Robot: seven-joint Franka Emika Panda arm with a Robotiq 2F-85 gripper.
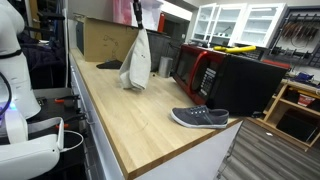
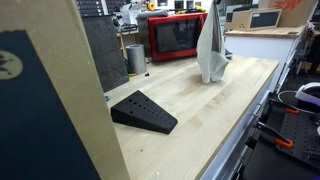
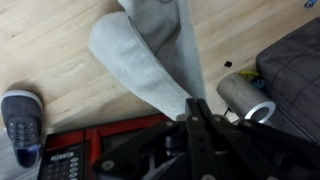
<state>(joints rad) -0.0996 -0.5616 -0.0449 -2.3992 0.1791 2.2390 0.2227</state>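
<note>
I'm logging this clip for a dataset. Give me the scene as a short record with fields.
gripper: shut on the top of the grey cloth
cloth: hangs long, its lower end at the counter
counter: light wood
shoe: grey, on its sole near the counter's edge, apart from the cloth
metal cup: upright beside the red microwave
black wedge: lies alone on the counter

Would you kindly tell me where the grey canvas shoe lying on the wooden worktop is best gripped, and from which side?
Probably the collar rim of the grey canvas shoe, from straight above: it sits upright on its sole, opening up, apart from other things. The gripper is shut on a hanging grey cloth.
</note>
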